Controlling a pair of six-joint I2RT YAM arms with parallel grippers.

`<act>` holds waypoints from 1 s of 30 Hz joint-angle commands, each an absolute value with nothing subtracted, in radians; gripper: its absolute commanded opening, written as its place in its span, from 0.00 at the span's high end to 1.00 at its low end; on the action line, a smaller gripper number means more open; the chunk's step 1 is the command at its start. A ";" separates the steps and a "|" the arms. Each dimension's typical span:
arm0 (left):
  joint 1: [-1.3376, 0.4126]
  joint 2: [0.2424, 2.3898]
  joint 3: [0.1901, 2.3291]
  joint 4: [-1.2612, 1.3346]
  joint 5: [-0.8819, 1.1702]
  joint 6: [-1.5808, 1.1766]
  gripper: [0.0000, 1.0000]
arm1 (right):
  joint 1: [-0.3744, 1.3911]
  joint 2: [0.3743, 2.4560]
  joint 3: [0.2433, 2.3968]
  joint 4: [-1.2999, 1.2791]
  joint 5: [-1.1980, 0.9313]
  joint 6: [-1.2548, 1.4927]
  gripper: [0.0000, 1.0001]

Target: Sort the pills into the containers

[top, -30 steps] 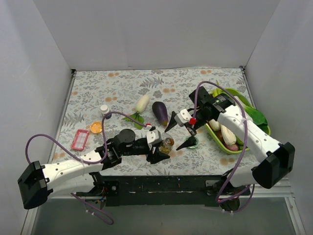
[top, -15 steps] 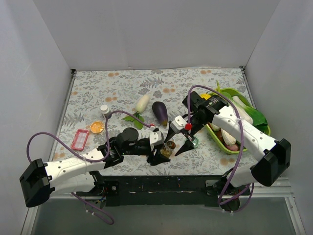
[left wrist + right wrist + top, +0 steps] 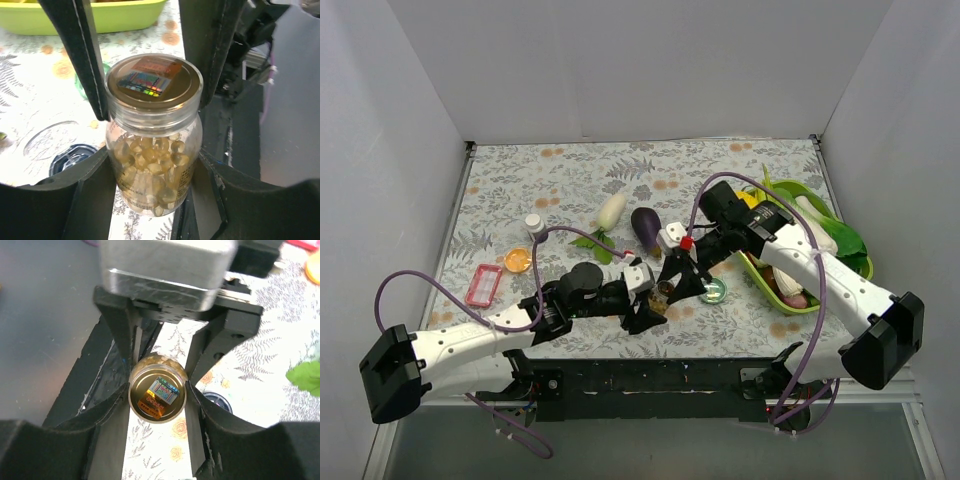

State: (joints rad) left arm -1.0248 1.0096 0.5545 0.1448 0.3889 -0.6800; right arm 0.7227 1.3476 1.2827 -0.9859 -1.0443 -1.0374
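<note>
A clear amber bottle (image 3: pixel 663 293) full of yellow gel pills is held in the air above the table's front middle. My left gripper (image 3: pixel 653 308) is shut on its body (image 3: pixel 152 165); the left gripper (image 3: pixel 155 200) has a jaw pressed on each side. My right gripper (image 3: pixel 677 278) comes from above, and its fingers (image 3: pixel 82 60) press both sides of the bottle's gold cap (image 3: pixel 157 395). The right gripper (image 3: pixel 157 407) is shut on that cap. A green-topped tin (image 3: pixel 714 291) lies just right of the bottle. A dark blue round tin (image 3: pixel 217 402) lies on the cloth beside it.
The lime-green vegetable tray (image 3: pixel 790 305) stands at the right. An eggplant (image 3: pixel 647 230) and a white radish (image 3: pixel 611 210) lie behind the bottle. A small white bottle (image 3: pixel 534 222), an orange dish (image 3: pixel 518 260) and a red pill case (image 3: pixel 482 285) lie at the left.
My right gripper has moved left and down over the bottle and closed its fingers round the cap. The left gripper still holds the bottle in the same place.
</note>
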 commanded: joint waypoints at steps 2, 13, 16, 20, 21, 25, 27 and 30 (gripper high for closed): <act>-1.025 0.977 0.557 0.414 0.082 -0.762 1.00 | 0.733 1.403 1.246 -0.802 -0.956 -0.665 0.74; -1.026 1.184 0.647 0.569 -0.369 -0.824 1.00 | 0.693 1.480 1.164 -0.489 -0.706 -0.146 0.71; -1.028 1.189 0.618 0.534 -0.344 -0.816 1.00 | 0.663 1.482 1.207 -0.532 -0.787 -0.213 0.40; -1.026 1.100 0.528 0.503 -0.246 -0.811 1.00 | 0.591 1.439 1.250 -0.624 -0.903 -0.427 0.16; -1.028 1.077 0.491 0.476 -0.188 -0.810 1.00 | 0.578 1.425 1.261 -0.665 -0.949 -0.502 0.15; -1.026 0.964 0.448 0.355 -0.019 -0.804 1.00 | 0.560 1.355 1.287 -0.892 -1.112 -0.893 0.07; -1.025 0.902 0.439 0.295 0.059 -0.808 1.00 | 0.558 1.333 1.279 -0.934 -1.112 -1.005 0.07; -1.023 0.844 0.437 0.229 0.207 -0.807 1.00 | 0.558 1.307 1.273 -1.021 -1.138 -1.180 0.06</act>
